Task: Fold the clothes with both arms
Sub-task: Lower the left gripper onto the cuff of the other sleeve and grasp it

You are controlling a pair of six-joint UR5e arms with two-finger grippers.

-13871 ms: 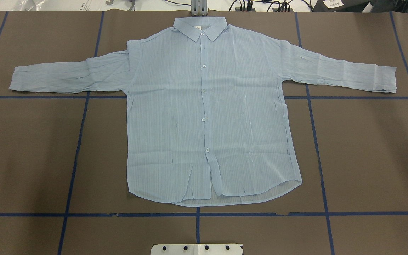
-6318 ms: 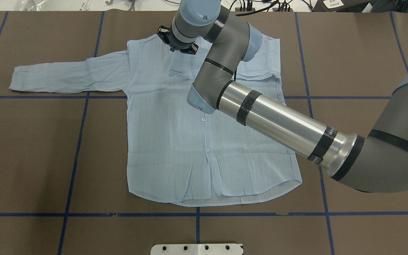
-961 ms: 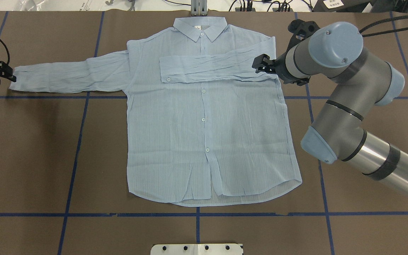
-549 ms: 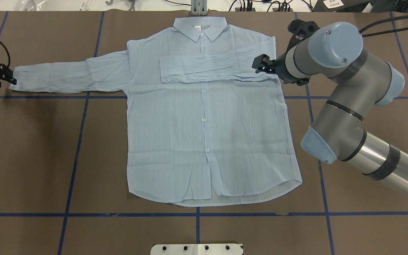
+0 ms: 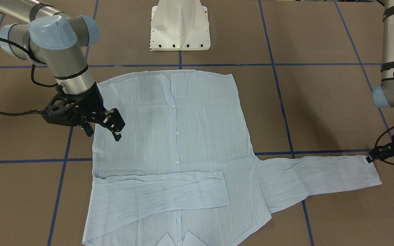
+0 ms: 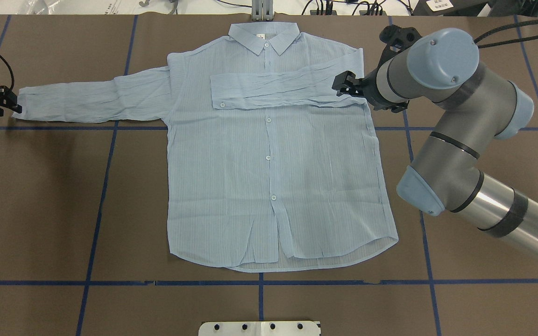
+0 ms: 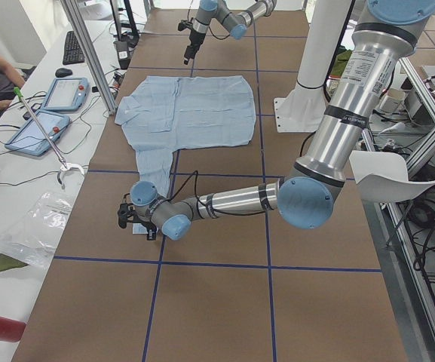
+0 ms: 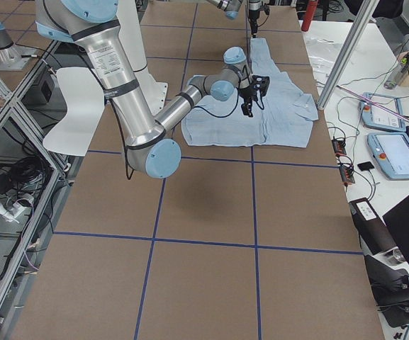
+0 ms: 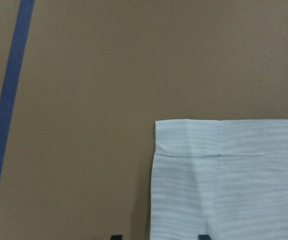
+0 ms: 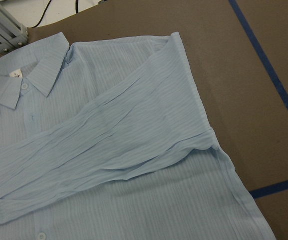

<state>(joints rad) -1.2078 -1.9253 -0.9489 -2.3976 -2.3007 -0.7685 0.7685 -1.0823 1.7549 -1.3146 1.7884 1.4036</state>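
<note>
Shirt (image 6: 269,163) lies flat, one sleeve folded; right claw (image 5: 103,132) and left claw (image 6: 7,100) both released.

The right arm (image 6: 456,154) is seen entering from the desk's near right corner. It is bent sharply at the elbow, and the wrist is turned toward the desk's left edge. The right tool (image 5: 103,132) is held above the desk in its far half and tilted downward, with the jaws spread apart. The left arm (image 7: 232,202) is extended low and nearly level toward the far edge. The left tool (image 6: 10,100) is set close to the desk's surface by the left edge. Its fingertips (image 9: 116,237) are seen apart in the wrist view.
</note>
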